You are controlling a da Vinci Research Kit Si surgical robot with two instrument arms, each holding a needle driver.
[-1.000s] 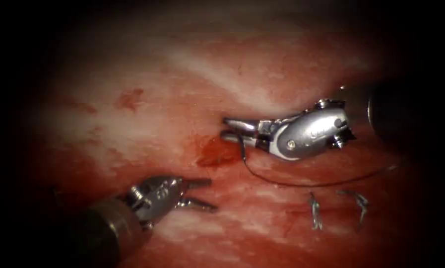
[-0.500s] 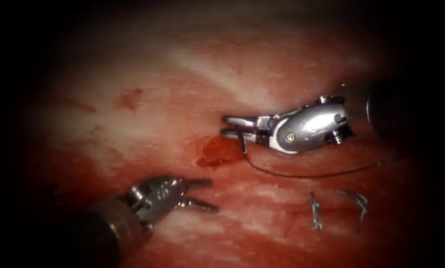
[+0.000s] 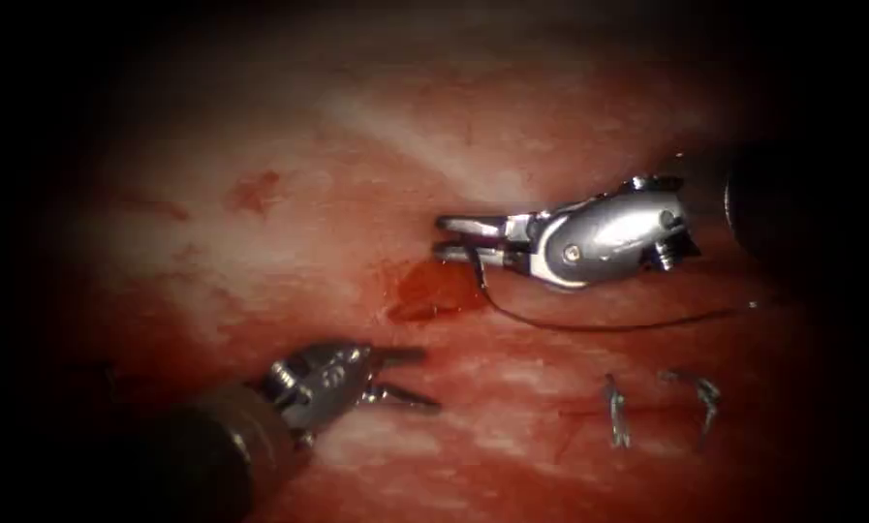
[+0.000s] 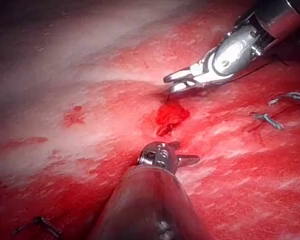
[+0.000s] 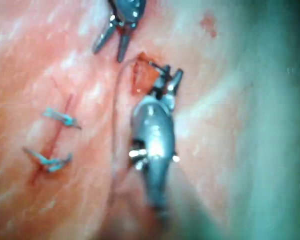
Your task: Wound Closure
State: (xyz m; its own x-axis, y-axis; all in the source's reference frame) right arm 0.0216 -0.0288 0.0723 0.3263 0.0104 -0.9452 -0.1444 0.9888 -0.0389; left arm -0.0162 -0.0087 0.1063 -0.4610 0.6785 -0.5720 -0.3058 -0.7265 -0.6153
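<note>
Jaws of right tool [image 3: 458, 239] nearly closed on needle [image 3: 475, 274] at cut's [image 3: 432, 293] right edge, thread [image 3: 599, 324] trailing right; needle tip likely in tissue [image 3: 260, 242]. Left tool [image 3: 405, 376] spread open, empty, below cut, apparently waiting.

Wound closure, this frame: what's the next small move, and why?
Probably ease the right tool left over the cut and turn it to drive the needle, while the left tool, open and empty, stays in place. The strand trails slack to the right over the tissue. The right tool seems to hold the needle, so driving it looks useful.
</note>
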